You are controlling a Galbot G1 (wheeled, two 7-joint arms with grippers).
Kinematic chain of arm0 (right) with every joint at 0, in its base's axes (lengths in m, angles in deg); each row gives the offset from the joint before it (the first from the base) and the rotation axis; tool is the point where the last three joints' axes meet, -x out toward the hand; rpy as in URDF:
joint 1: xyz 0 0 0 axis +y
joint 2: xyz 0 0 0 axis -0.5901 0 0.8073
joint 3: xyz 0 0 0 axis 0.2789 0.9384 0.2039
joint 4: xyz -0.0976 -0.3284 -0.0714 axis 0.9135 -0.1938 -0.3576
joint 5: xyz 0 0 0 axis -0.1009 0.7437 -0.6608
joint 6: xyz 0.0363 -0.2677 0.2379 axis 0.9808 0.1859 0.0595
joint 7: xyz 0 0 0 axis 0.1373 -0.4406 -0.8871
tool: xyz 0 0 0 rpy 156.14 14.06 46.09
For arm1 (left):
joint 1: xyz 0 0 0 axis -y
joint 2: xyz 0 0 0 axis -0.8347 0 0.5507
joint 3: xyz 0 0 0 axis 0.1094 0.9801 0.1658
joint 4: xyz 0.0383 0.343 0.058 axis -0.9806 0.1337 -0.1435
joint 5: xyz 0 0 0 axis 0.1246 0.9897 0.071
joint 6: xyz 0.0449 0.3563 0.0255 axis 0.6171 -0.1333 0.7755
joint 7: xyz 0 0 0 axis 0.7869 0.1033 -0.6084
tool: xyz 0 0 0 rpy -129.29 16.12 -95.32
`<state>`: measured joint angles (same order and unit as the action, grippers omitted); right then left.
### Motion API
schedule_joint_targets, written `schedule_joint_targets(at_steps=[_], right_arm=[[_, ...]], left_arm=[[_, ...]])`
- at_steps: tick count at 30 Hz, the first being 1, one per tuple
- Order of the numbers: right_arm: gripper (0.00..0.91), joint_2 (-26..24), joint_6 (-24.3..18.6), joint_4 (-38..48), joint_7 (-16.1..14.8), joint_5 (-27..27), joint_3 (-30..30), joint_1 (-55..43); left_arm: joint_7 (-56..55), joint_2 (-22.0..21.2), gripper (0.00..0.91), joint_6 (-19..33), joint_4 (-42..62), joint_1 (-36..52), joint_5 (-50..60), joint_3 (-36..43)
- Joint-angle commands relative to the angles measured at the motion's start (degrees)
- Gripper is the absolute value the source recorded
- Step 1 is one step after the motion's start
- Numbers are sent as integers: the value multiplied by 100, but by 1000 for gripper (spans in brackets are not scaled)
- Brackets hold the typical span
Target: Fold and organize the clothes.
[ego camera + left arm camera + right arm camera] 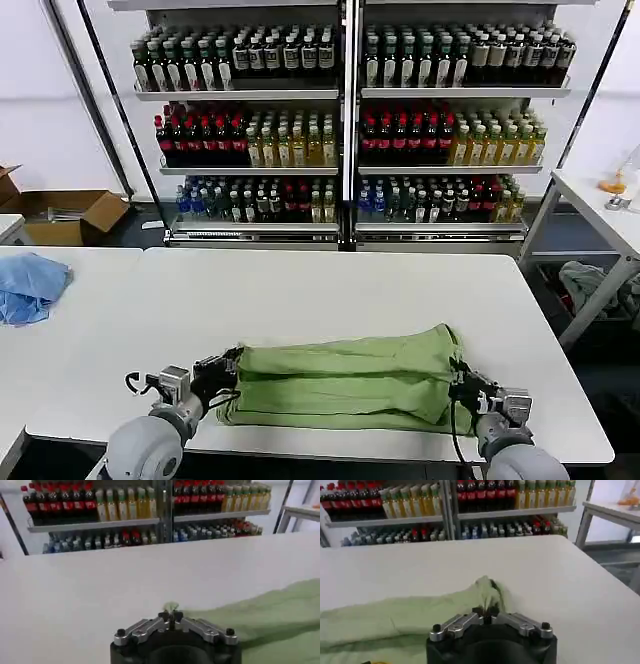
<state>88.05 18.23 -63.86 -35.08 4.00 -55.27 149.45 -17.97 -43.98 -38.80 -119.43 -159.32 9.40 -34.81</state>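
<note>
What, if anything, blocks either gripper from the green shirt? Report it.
Nothing visible. The left gripper is shut on one end of the green shirt, the right gripper on the other end. The white table around it is bare.

a wide white rectangular table (330, 290) fills the foreground, with a second white table (70, 330) butted against its left side. behind them stands a white metal shelving unit (345, 120) stocked with rows of dark, red-capped and yellow bottles, backed by a pale white wall (50, 120). an open brown cardboard box (75, 215) sits on the dark floor at left, and another white table (600, 215) stands at right.
</note>
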Motion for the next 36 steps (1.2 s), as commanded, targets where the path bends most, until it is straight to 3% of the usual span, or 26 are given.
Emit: schedule_joint_targets(at_steps=[1, 8, 15, 23, 33, 35, 36], right_arm=[[907, 2, -116, -267, -119, 396, -54, 319], [907, 4, -206, -709, -151, 439, -325, 752], [907, -11, -194, -853, -152, 377, -434, 909], [907, -70, -194, -851, -136, 274, -466, 897], [907, -126, -213, -776, -119, 177, -520, 856], [907, -132, -212, -770, -120, 168, -514, 840], [907, -135, -211, -768, -116, 160, -511, 827]], left_arm=[[-228, -210, 907, 259, -248, -366, 725, -119], [-784, -980, 907, 702, -793, -1026, 851, -363], [-856, -1715, 907, 946, -670, -1280, 1226, -225], [-1053, -2105, 907, 989, -28, -1076, 1848, -107], [-1151, -2258, 907, 952, 437, -879, 2153, -66], [-1160, -2277, 816, 961, 488, -847, 2173, -53], [-1161, -2278, 605, 965, 497, -845, 2185, -47]])
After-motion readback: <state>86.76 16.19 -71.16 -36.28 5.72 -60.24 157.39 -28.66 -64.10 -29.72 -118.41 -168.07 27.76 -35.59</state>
